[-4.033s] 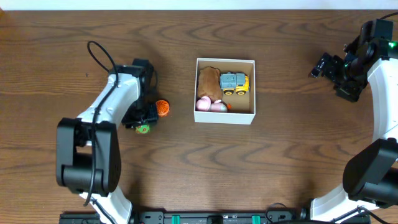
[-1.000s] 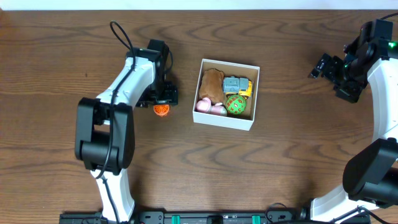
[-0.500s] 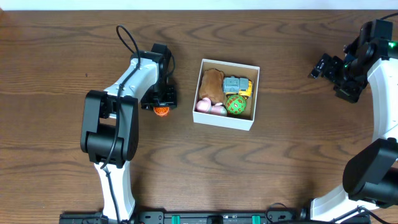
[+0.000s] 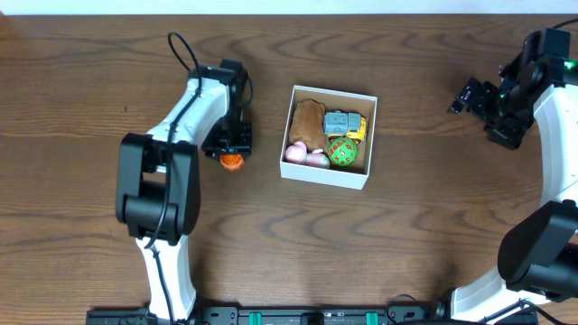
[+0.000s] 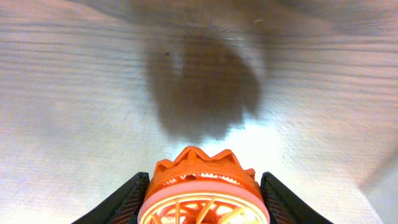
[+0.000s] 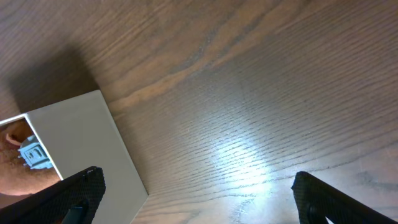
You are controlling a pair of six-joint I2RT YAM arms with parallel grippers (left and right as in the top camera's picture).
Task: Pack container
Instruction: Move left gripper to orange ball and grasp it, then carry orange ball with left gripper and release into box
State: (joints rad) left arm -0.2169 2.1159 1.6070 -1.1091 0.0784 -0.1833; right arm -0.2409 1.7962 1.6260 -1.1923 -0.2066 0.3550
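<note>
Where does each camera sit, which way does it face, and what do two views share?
Overhead: above the table, facing straight down on the container, orange ball, left arm and right arm.
Left wrist: on the left arm, facing down along the left pincer, whose fingers flank the orange ball.
Right wrist: on the right arm, facing slantwise at the table and container corner; the right pincer's fingertips show, wide apart.
Shared: overhead and right wrist both show the container.

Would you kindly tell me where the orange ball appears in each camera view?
Overhead: orange ball left of centre, left of the container.
Left wrist: bottom centre, between the fingers of the left gripper.
Right wrist: not in it.
Shared landmark: the wood-grain table.
</note>
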